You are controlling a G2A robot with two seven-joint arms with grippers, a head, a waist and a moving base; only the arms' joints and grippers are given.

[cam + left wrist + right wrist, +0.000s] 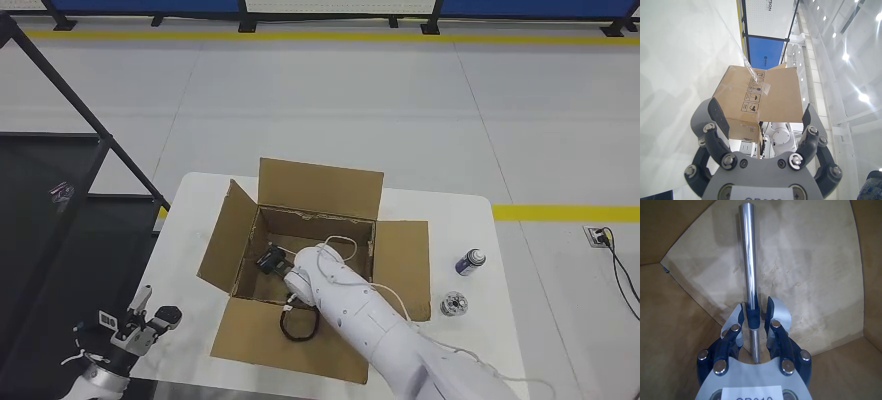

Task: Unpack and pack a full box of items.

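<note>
An open cardboard box (318,190) stands mid-table with all flaps folded out. My right arm goes down into it, and its gripper (272,262) is near the box's left inner wall. Inside, a shiny metal rod (748,256) with a black band lies on the box floor (810,275). My right gripper (755,306) straddles the rod at the band, and narrow gaps show between the pads and the rod. My left gripper (762,111) is open and holds nothing. It hovers off the table's front left corner (140,322), facing the box's outer side (738,89).
A small spray can (470,262) and a round metal piece (454,302) stand on the table right of the box. A black cable loop (297,326) lies over the front flap. A black frame (90,170) stands to the left of the table.
</note>
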